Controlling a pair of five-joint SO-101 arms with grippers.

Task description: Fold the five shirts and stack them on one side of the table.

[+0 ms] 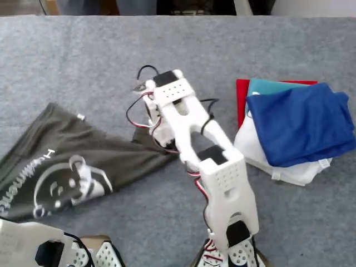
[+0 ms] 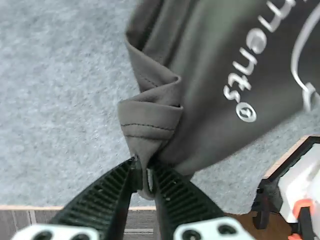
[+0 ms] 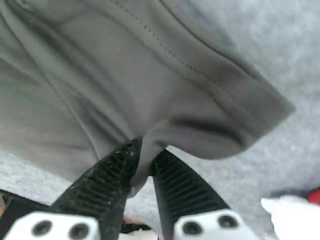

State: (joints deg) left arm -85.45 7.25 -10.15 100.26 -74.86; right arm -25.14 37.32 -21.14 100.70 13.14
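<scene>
A dark grey shirt with a white print lies stretched across the left half of the grey table. My left gripper is shut on a bunched hem corner of the grey shirt near the table's front edge. My right gripper is shut on a fold of the same shirt; in the high view its white arm reaches to the shirt's right end at mid-table. A stack of folded shirts sits at the right: blue on top, then teal, white and red.
The left arm's base sits at the front left corner, with the wooden table edge beside it. Grey cloth stretches bare along the back of the table and between the grey shirt and the stack.
</scene>
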